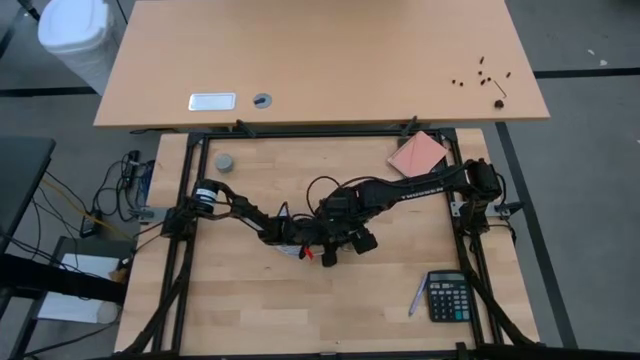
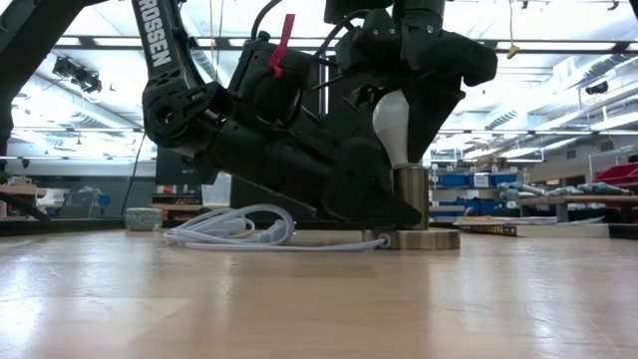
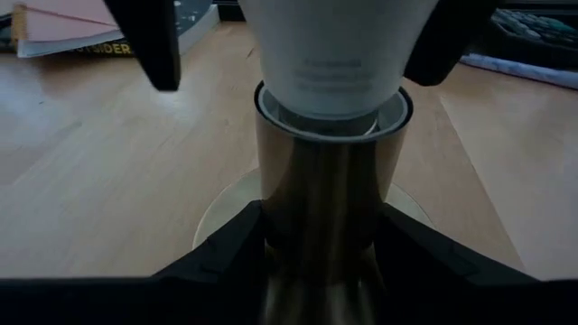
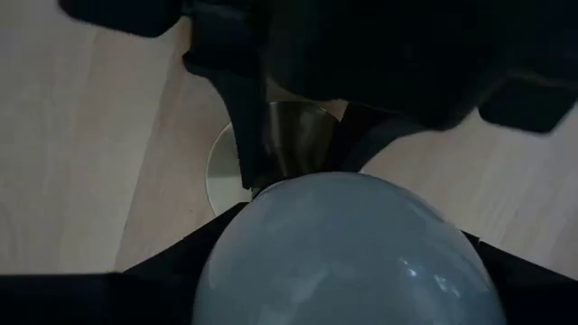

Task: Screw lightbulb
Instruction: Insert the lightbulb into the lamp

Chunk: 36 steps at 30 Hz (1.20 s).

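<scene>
Holding the brass socket [image 3: 327, 217] steady, my left gripper [image 3: 321, 239] is clamped around its barrel so it cannot spin while the bulb turns. Directly above it, my right gripper [image 4: 348, 248] comes down from the top and has its fingers closed on the lightbulb [image 2: 393, 122], whose neck sits upright in the socket mouth, just past the left fingers. I judge the threading underway, not finished. Counting: one bulb, one socket on one round base [image 2: 421, 239], one white cable [image 2: 234, 229] trailing behind the left gripper.
</scene>
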Motion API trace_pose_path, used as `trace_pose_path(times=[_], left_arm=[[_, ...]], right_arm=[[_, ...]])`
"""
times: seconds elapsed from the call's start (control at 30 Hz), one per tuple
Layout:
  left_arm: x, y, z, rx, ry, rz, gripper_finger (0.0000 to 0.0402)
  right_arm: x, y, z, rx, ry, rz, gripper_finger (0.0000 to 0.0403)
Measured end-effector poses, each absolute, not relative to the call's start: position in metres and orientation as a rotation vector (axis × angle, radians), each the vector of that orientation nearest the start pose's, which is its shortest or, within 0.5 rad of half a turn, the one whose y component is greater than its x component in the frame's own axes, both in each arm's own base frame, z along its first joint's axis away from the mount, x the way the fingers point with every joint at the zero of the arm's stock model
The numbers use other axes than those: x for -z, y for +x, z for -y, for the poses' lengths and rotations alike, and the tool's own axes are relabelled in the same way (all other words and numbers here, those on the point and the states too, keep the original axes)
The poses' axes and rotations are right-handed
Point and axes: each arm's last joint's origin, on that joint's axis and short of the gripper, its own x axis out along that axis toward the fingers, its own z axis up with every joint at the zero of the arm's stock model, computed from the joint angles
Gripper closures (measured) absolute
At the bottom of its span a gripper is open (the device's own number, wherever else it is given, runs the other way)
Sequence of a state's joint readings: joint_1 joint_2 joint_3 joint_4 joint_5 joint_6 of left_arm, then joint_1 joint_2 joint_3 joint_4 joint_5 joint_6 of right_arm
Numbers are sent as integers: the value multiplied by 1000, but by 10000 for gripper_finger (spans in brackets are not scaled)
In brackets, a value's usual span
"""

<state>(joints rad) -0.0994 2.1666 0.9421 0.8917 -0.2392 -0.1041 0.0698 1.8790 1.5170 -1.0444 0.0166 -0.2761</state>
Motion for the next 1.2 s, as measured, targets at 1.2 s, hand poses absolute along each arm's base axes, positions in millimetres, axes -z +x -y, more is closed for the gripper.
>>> trace_pose_path(times=[1.2], left_arm=[[-82, 394, 35, -442, -214, -231, 208]], right_arm=[[-229, 368, -3, 385, 279, -1341, 136]])
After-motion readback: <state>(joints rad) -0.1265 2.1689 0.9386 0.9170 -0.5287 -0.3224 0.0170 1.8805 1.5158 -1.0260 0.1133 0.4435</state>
